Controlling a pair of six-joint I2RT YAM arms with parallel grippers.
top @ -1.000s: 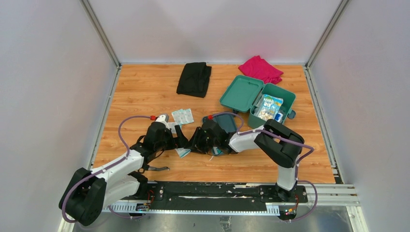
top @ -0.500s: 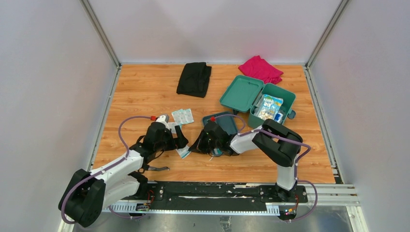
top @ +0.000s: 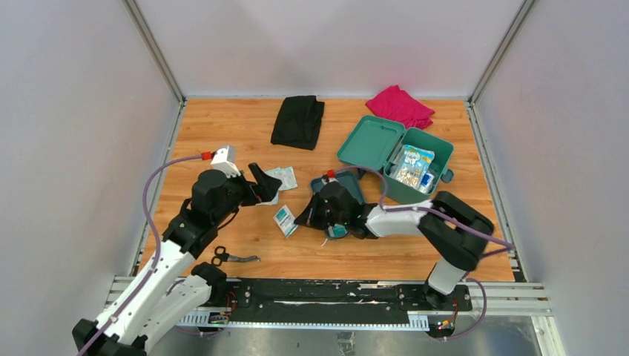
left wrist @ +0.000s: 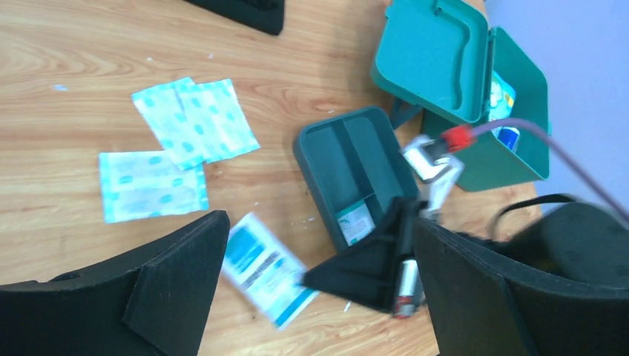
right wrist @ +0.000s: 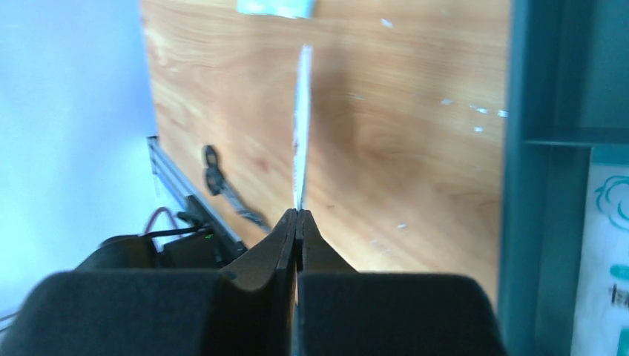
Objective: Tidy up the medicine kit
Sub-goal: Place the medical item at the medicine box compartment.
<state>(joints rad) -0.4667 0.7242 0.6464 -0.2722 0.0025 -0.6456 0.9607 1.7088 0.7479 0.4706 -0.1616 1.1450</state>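
Note:
The teal medicine kit (top: 415, 159) stands open at the back right with packets inside, its lid (top: 371, 142) laid flat; it also shows in the left wrist view (left wrist: 475, 81). Its inner tray (top: 348, 187) lies on the table, with one small packet in it (left wrist: 356, 222). My right gripper (top: 303, 219) is shut on a white-and-blue packet (top: 285, 221), seen edge-on in the right wrist view (right wrist: 301, 126) and flat in the left wrist view (left wrist: 267, 268). My left gripper (top: 261, 182) is open and empty, raised above the gauze packets (left wrist: 196, 119).
Black scissors (top: 230, 257) lie near the front left. A black cloth (top: 298, 121) and a pink cloth (top: 400, 105) lie at the back. Several gauze packets (top: 282, 178) lie left of the tray. Grey walls close in the table.
My left gripper has lifted almost straight up, away from the packet. My right gripper has closed on the packet and risen a little.

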